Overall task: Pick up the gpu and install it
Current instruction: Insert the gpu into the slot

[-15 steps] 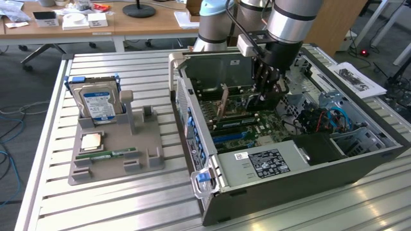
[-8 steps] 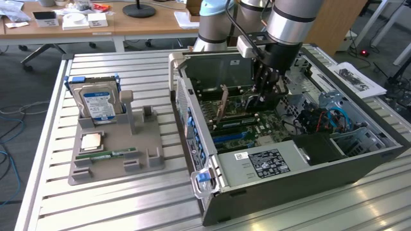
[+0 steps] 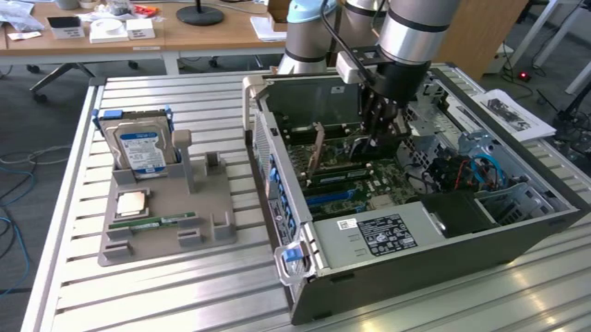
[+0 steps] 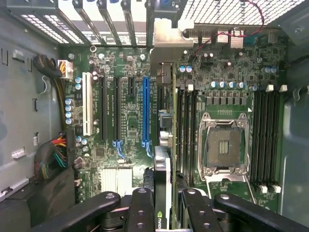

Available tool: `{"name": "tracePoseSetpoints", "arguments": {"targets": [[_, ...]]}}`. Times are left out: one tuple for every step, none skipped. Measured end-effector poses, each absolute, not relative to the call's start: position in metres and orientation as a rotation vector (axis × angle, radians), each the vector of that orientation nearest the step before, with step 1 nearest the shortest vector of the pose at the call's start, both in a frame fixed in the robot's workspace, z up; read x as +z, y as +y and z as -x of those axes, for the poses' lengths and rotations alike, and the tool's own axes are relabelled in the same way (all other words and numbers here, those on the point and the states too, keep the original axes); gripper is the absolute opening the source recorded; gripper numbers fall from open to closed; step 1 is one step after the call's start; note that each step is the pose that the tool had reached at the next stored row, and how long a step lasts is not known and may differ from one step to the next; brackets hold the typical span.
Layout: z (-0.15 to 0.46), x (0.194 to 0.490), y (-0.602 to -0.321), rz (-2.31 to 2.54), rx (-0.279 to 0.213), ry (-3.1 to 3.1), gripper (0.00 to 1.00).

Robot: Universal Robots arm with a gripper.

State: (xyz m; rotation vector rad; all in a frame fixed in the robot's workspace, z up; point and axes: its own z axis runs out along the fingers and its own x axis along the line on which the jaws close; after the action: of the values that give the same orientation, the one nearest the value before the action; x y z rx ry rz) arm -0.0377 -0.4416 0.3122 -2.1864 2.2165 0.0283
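The gpu (image 4: 165, 164) stands on edge between my fingers, seen edge-on in the wrist view, with a green logo near the pads. Its silver bracket (image 4: 170, 33) reaches the rear slot openings of the case. My gripper (image 4: 166, 195) is shut on the gpu, low over the green motherboard (image 4: 125, 121), with the card just beside the long blue slot (image 4: 145, 111). In the exterior view my gripper (image 3: 372, 140) reaches down inside the open computer case (image 3: 416, 235), and the gpu (image 3: 317, 146) stands upright there. Whether the card sits fully in a slot I cannot tell.
A grey holder (image 3: 212, 235) on the exterior view's left carries a hard drive (image 3: 138, 149), a processor chip (image 3: 129, 203) and a green RAM stick (image 3: 152, 223). Inside the case are the open processor socket (image 4: 224, 145), memory slots (image 4: 268, 135) and cable bundles (image 4: 53, 154).
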Motion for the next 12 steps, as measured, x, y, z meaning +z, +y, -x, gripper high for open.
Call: {"name": "tracePoseSetpoints", "arguments": {"targets": [[0.038, 0.312, -0.442, 2.186, 0.028, 2.216, 0.27], [0.039, 0.312, -0.442, 2.186, 0.028, 2.216, 0.27], [0.039, 0.312, -0.442, 2.187, 0.028, 2.216, 0.27], [0.039, 0.312, -0.444, 2.187, 0.028, 2.216, 0.27], [0.039, 0.312, -0.445, 2.186, 0.028, 2.216, 0.27], [0.039, 0.312, -0.447, 2.186, 0.028, 2.216, 0.27], [0.039, 0.312, -0.449, 2.186, 0.028, 2.216, 0.27], [0.039, 0.312, -0.450, 2.186, 0.028, 2.216, 0.27], [0.039, 0.312, -0.452, 2.186, 0.028, 2.216, 0.27], [0.039, 0.312, -0.452, 2.186, 0.028, 2.216, 0.27], [0.039, 0.312, -0.452, 2.186, 0.028, 2.216, 0.27], [0.039, 0.311, -0.452, 2.186, 0.028, 2.216, 0.27]]}}
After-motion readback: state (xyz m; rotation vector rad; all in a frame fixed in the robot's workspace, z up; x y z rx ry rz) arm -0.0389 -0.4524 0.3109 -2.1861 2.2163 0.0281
